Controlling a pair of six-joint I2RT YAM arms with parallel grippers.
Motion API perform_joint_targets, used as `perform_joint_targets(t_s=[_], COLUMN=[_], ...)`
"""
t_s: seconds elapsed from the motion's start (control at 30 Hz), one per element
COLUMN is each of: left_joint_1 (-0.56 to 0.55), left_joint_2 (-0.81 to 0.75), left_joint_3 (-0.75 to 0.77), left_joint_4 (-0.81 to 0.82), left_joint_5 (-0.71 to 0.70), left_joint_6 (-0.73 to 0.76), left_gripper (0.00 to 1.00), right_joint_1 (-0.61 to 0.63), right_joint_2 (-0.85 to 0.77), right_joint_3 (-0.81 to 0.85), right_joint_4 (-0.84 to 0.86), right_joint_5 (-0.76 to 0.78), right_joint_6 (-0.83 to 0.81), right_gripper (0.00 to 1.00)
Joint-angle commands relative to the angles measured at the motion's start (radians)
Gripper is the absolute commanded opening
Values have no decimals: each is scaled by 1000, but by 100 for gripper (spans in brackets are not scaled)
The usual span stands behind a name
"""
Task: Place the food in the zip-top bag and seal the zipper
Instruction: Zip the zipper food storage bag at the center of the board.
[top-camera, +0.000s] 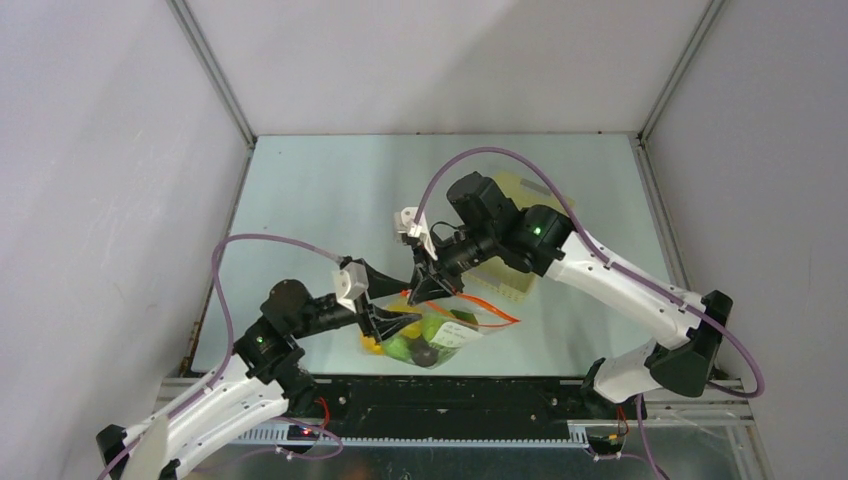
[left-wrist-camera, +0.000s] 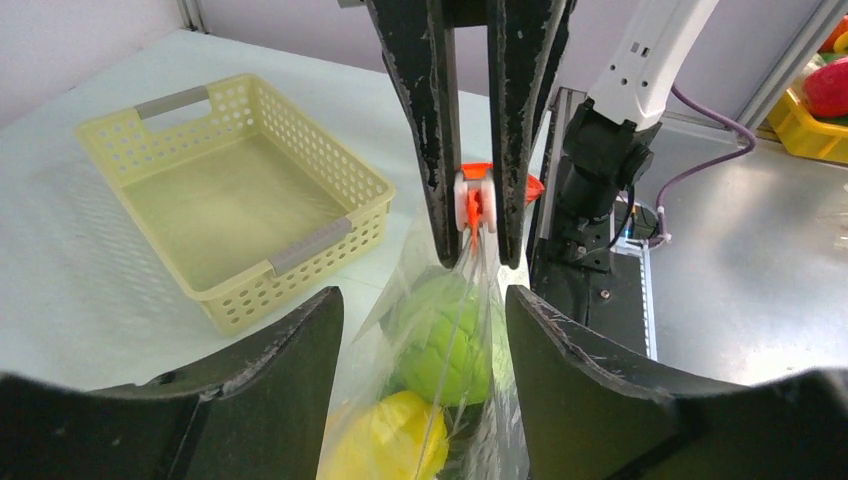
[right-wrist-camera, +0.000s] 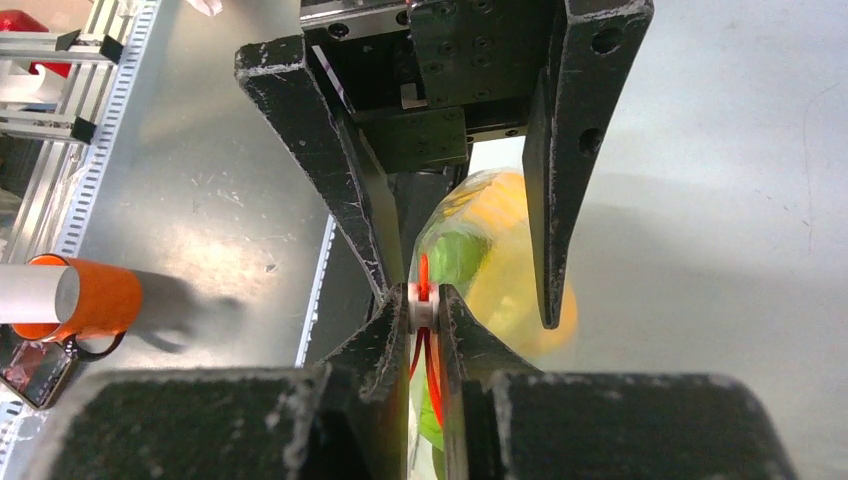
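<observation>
Reaching in from the near left corner, the left gripper (left-wrist-camera: 424, 300) is holding its two black jaws wide apart, one on each side of the clear, floppy plastic zip-top bag (top-camera: 452, 336); whether either jaw is touching the plastic is not showing clearly. Sitting just ahead of the table's near edge, between the two arms, the bag is carrying the food inside it. A round green toy (left-wrist-camera: 445, 335) is lying highest, a yellow toy (left-wrist-camera: 385, 445) is lying just below it, and a dark piece (top-camera: 422, 356) is showing at the bag's near end in the overhead view. Rising from the food, the bag's slack upper wall is narrowing toward the thin red-orange zipper (left-wrist-camera: 480, 178) along its mouth. Slanting in from the far right, the right gripper (right-wrist-camera: 425, 298) is pinching that zipper. Its jaws are pressing shut on a small white slider (right-wrist-camera: 424, 314) that is sitting on the strip, right above the gap between the left gripper's jaws. Beyond the grip, the rest of the zipper is trailing off to the right over the pale tabletop (top-camera: 320, 200). Farther back, a pale yellow plastic lattice basket (left-wrist-camera: 300, 270) with grey handle strips is standing on the table near the bag, partly hiding under the right arm in the overhead view.
</observation>
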Motion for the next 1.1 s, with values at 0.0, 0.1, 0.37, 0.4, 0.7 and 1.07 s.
perform_joint_targets(t_s=[0.0,0.1,0.37,0.4,0.7,1.07], left_joint_1=[-1,-1,1,1,-1,0], left_joint_2=[-3,7,50,53,56,-55], left_joint_3=[48,55,86,88,80,4], left_joint_4=[4,7,9,9,19,80], left_joint_5=[24,25,54,62,87,38], left_joint_6=[53,54,53,55,18,-52], left_gripper=[67,67,54,49,0,0], right_joint_1=[14,28,40,40,40,13], right_joint_2=[21,35,48,47,35,7], right_joint_3=[80,99,116,116,114,72], right_joint_4=[-74,-112,-128,-120,-129,-157], right_joint_5=[-22,-12,13,15,61,211], right_joint_6=[-74,-92,-106,-100,-99,-122], right_gripper=[2,2,1,2,3,8])
